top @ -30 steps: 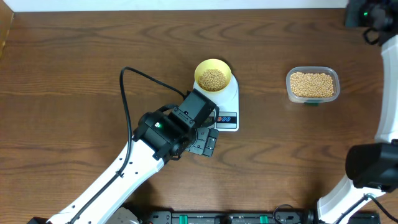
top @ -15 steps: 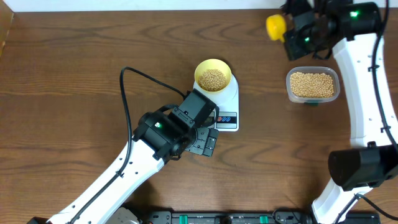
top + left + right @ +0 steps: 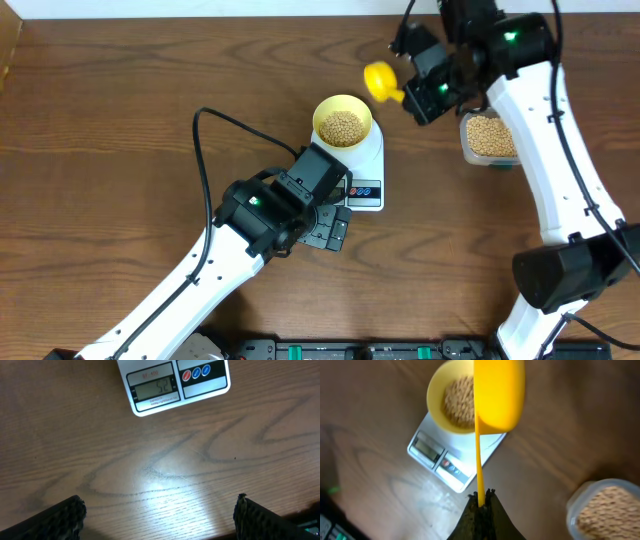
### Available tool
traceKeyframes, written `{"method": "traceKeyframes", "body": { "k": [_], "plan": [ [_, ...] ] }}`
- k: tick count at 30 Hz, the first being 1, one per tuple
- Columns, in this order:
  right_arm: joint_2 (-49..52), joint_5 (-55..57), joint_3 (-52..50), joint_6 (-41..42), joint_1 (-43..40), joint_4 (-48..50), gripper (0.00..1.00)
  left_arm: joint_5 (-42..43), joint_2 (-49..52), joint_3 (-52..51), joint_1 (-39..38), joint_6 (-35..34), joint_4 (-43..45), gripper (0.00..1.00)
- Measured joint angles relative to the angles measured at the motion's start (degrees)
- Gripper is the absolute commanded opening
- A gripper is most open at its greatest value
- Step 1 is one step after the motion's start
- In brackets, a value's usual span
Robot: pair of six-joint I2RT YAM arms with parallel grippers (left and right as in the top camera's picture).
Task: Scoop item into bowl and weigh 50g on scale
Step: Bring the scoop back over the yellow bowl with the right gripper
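The yellow scoop (image 3: 499, 395) is clamped by its handle in the right gripper (image 3: 481, 497), its long axis straight ahead of the fingertips. Ahead-left, partly hidden by the scoop, the bowl (image 3: 452, 402) of beans (image 3: 462, 402) is seen on the scale (image 3: 437, 455); the tub (image 3: 605, 510) lies rearward-right. The left gripper (image 3: 160, 515), spread and empty, is poised short of the display (image 3: 154, 389).

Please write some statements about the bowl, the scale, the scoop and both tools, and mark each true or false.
1. The small round pale-yellow plastic bowl stands on the white rectangular digital scale. True.
2. This bowl is empty. False: it holds small tan beans.
3. The right tool is shut on the handle of the yellow plastic scoop. True.
4. The left tool grips the scale. False: it is open above the brown wooden table, beside the scale's display end.
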Motion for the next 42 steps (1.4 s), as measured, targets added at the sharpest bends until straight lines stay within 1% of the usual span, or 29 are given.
{"method": "traceKeyframes", "body": {
  "k": [5, 13, 22, 29, 42],
  "plan": [
    [0.13, 0.04, -3.98, -0.87, 1.07, -0.26, 0.01, 0.0, 0.0, 0.0, -0.02, 0.0, 0.0, 0.97],
    [0.15, 1.49, -4.2, -2.56, 4.5, 0.22, 0.01, 0.0, 0.0, 0.0, -0.02, 0.0, -0.02, 0.97],
    [0.15, 7.8, -4.2, -3.78, 8.87, 3.02, 0.01, 0.0, 0.0, 0.0, -0.02, 0.0, -0.02, 0.97],
    [0.76, 10.4, -4.24, -3.93, 9.27, 4.17, 0.01, 0.0, 0.0, 0.0, 0.0, 0.0, -0.02, 0.97],
    [2.67, 11.28, -4.79, -3.93, 10.34, 4.92, 0.01, 0.0, 0.0, 0.0, -0.02, 0.0, -0.02, 0.97]
  ]
}}
